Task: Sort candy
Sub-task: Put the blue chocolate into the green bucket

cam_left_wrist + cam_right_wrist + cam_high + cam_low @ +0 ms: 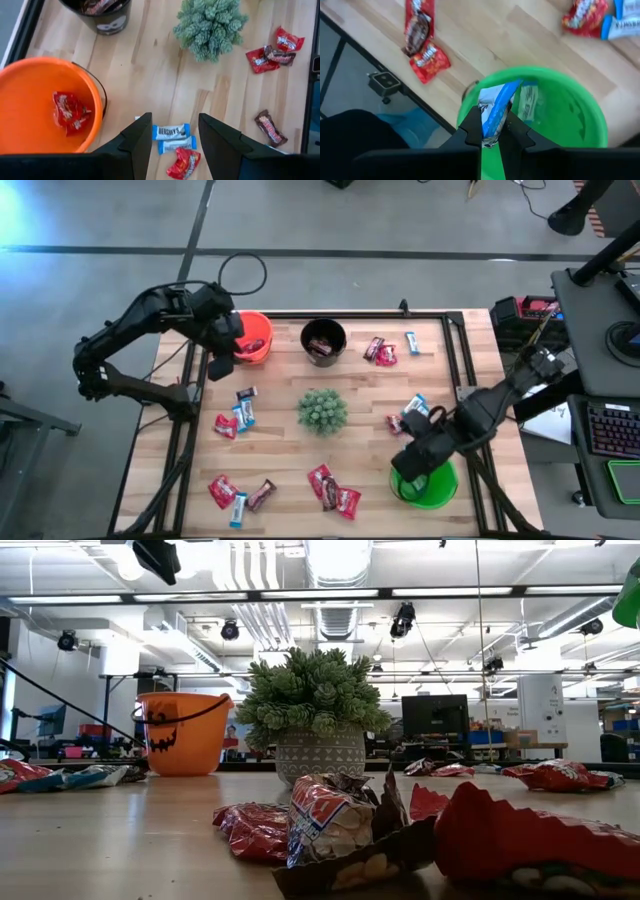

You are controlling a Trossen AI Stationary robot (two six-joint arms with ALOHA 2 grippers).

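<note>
From above, your right claw hangs over the green bucket at the desk's near right corner; your left claw sits beside the orange bucket.

Through the right wrist, the fingers are clamped on a blue-and-white candy above the green bucket.

Through the left wrist, the fingers stand apart over a Hershey's candy; a red candy lies in the orange bucket.

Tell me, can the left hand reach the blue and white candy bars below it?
Probably yes: the left hand is open and empty above the blue and white candy bars, with nothing in between.
</note>
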